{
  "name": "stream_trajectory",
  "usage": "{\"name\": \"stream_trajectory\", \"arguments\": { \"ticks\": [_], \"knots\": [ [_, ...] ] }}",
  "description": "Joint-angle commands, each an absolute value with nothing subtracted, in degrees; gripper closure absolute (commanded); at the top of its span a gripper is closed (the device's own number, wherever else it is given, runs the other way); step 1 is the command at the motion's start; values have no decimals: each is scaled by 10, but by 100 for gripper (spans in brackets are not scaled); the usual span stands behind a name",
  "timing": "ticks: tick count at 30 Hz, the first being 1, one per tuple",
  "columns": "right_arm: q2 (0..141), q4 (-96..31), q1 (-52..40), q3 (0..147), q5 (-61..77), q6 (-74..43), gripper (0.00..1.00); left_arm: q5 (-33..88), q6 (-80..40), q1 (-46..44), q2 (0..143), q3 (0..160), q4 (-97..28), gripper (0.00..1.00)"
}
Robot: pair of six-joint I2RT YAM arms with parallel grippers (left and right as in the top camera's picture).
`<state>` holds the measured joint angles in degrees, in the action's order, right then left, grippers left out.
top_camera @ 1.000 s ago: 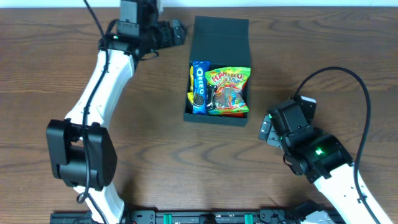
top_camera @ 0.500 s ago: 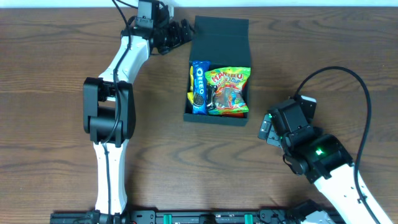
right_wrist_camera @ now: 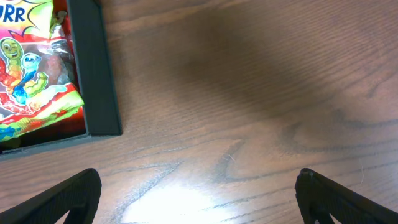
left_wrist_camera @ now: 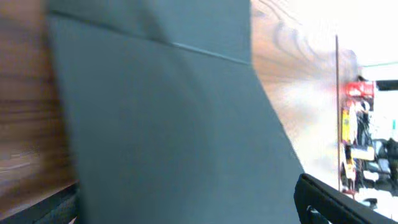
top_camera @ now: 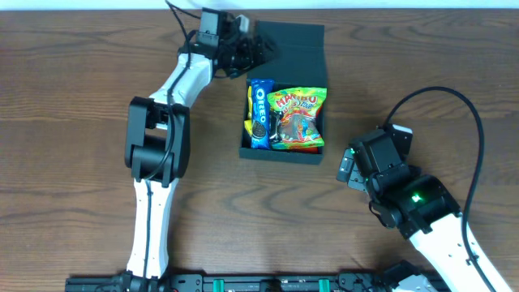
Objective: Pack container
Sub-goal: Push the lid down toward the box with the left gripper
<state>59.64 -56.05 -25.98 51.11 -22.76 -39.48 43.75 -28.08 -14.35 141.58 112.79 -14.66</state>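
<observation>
The dark teal-black container [top_camera: 280, 156] stands open at the table's middle, its flap lid [top_camera: 293, 47] lying back toward the far edge. Inside are a blue Oreo packet [top_camera: 259, 113] and a bright gummy bag [top_camera: 298, 120]. My left gripper [top_camera: 253, 50] is at the lid's left edge. In the left wrist view the lid [left_wrist_camera: 174, 124] fills the frame between the spread fingers of the left gripper [left_wrist_camera: 193, 208]. My right gripper [top_camera: 349, 172] is open and empty over bare table to the right of the container; the right wrist view shows it [right_wrist_camera: 199, 193] beside the container's wall [right_wrist_camera: 93, 68] and the gummy bag [right_wrist_camera: 31, 81].
A black cable [top_camera: 454, 105] loops over the table at the right, behind my right arm. The wooden table [top_camera: 65, 97] lies bare to the left of my left arm.
My left gripper has moved right along the table's far side, from left of the lid to the lid's left edge. The right arm and the packets have not moved.
</observation>
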Motion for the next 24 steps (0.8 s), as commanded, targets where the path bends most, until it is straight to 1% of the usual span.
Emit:
{"name": "stream_trajectory", "arguments": {
  "ticks": [1, 4, 10, 16, 24],
  "knots": [
    [593, -561, -255, 508, -240, -403, 1, 472, -255, -152, 1421, 1141, -141, 5],
    [593, -561, -255, 508, -240, -402, 1, 514, -217, -158, 1421, 1141, -123, 5],
    [593, -561, -255, 508, -248, -402, 1, 567, -217, -156, 1421, 1142, -61, 5],
    [593, -559, -255, 508, -251, -403, 1, 668, -216, -150, 1420, 1143, 25, 5],
    [593, -559, -255, 508, -251, -403, 1, 727, -213, -141, 1415, 1152, 53, 4]
  ]
}}
